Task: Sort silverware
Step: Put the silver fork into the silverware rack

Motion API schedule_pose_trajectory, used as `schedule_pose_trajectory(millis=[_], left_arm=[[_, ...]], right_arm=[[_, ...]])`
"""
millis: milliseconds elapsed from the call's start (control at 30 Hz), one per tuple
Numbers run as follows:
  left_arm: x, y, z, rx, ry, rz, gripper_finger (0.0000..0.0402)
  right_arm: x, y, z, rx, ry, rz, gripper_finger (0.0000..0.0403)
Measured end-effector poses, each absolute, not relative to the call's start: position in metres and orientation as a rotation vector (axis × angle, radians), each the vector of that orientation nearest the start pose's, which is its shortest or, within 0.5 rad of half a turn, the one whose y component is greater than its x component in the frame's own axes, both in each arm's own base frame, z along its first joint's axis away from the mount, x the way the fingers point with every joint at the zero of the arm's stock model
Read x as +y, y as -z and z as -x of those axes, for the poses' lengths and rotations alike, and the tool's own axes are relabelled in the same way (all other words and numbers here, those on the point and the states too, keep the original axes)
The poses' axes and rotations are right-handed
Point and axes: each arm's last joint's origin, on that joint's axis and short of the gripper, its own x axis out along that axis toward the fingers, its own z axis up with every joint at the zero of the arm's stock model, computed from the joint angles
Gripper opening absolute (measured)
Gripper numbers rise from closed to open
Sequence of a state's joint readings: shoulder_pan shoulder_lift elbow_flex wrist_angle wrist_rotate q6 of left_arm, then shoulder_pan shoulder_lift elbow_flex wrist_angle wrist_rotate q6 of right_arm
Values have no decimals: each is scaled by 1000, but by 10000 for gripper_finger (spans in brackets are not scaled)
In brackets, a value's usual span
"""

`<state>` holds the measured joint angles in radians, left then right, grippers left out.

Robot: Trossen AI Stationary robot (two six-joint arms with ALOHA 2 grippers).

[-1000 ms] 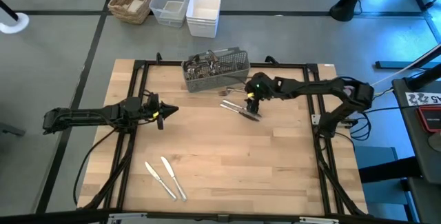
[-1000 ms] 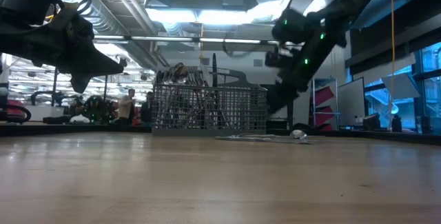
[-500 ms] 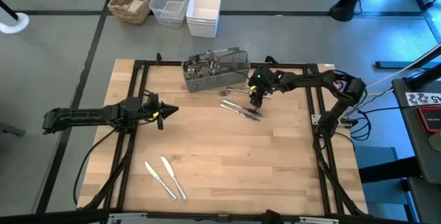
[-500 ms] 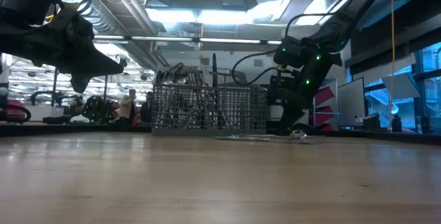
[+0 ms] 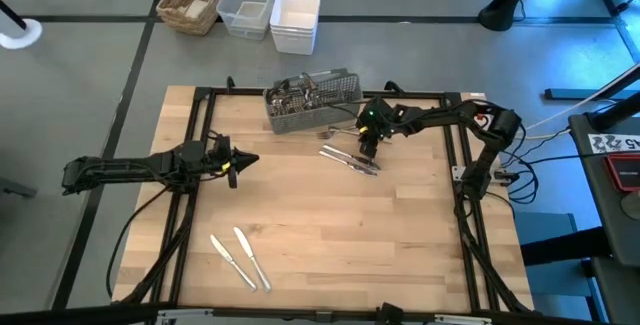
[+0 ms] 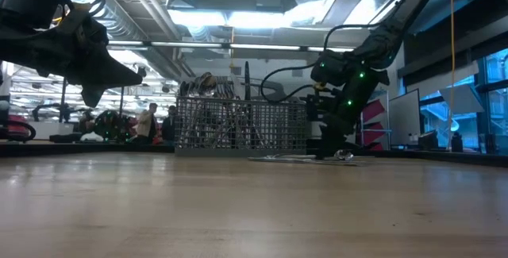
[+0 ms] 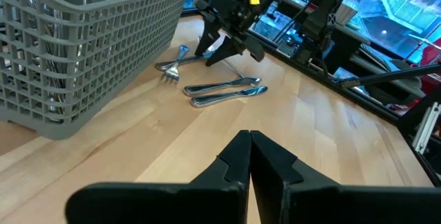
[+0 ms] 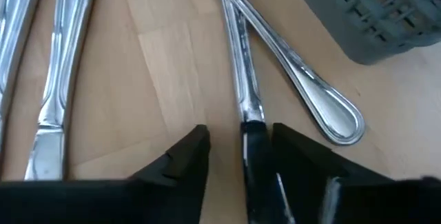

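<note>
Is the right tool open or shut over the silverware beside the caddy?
Open. The right tool straddles a silverware handle lying flat on the table, with a gap only on the left side of it in the right wrist view.

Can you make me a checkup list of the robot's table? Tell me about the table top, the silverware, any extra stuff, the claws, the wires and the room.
Surface: wooden table, bare in the middle.
Silverware: two knives near the front edge; a few loose pieces by the caddy; many more standing in the grey mesh caddy.
Clutter: nothing seen on the table.
Claws: left claw shut, empty, hovering over the table's left side; right claw open, down around a loose utensil handle.
Cables: black cables run under the frame.
Surroundings: wicker basket and white bins on the floor; people far behind.
</note>
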<state>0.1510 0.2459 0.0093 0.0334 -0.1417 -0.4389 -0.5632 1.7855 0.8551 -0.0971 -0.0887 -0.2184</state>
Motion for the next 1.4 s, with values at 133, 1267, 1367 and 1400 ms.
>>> schedule_pose_trajectory(millis=[133,1267,1367,1400], left_arm=[[21,-149,-109,136,-332,435,4],[21,-149,-109,137,-332,435,4],[21,-149,-109,136,-332,435,4],[21,-149,-109,136,-332,435,4]], right_arm=[[-169,-115,-272,1031,324,-137,109],[-151,-137,-250,1136,250,-357,37],[-147,-141,-245,1163,234,-395,33],[-146,-142,-244,1171,236,-415,32]])
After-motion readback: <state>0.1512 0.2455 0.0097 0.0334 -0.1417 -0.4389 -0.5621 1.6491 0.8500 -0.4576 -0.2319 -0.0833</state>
